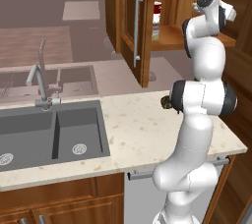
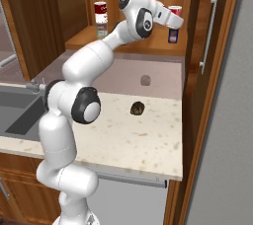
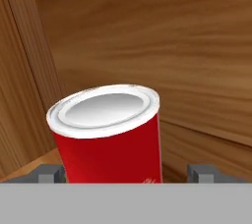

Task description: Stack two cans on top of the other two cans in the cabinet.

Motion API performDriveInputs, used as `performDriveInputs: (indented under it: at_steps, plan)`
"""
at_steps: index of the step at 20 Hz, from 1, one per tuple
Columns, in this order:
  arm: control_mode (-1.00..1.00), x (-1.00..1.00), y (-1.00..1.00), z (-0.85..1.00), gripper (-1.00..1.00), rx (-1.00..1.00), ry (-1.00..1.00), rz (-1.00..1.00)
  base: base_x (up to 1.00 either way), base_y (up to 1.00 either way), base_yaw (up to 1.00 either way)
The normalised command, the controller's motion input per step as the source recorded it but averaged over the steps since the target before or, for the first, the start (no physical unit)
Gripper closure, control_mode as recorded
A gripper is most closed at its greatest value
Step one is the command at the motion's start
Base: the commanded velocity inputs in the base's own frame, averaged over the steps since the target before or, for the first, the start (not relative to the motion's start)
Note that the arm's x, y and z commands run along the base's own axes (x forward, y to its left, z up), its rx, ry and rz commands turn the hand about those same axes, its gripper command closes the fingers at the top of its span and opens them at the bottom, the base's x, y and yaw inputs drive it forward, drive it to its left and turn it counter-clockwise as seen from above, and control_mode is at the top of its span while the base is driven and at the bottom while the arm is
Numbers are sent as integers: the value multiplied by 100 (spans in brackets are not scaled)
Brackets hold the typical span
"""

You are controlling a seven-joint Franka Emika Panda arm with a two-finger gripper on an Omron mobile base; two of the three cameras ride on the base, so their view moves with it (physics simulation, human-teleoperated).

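Red can (image 3: 109,134) stands between the spread fingertips (image 3: 49,173), clear of both, its base cut off. From the right base view it sits atop the blue can (image 2: 173,35) on the cabinet shelf (image 2: 148,46), partly hidden by the gripper (image 2: 174,21). Another stacked pair (image 2: 101,19) stands well apart.

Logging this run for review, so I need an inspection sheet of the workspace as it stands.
Surface: speckled counter with a double sink and faucet.
Job's things: on the cabinet shelf, one red can sits on the cream can; second red can sits on the blue can.
Clutter: small dark lump on the counter.
Grippers: pincer open, fingers either side of the second red can, apart from it.
Cables: nothing seen.
Surroundings: open cabinet door with silver bar handle.
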Motion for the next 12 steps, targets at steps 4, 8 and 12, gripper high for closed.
performDriveInputs:
  at_steps: [4,8,12]
  plan:
    - [-100,-12,6,0,-100,0,0,-7,0,0,0]
    - [-100,-24,10,-4,-100,0,0,-11,0,0,0]
    - [-100,-24,16,-4,-100,0,0,-11,0,0,0]
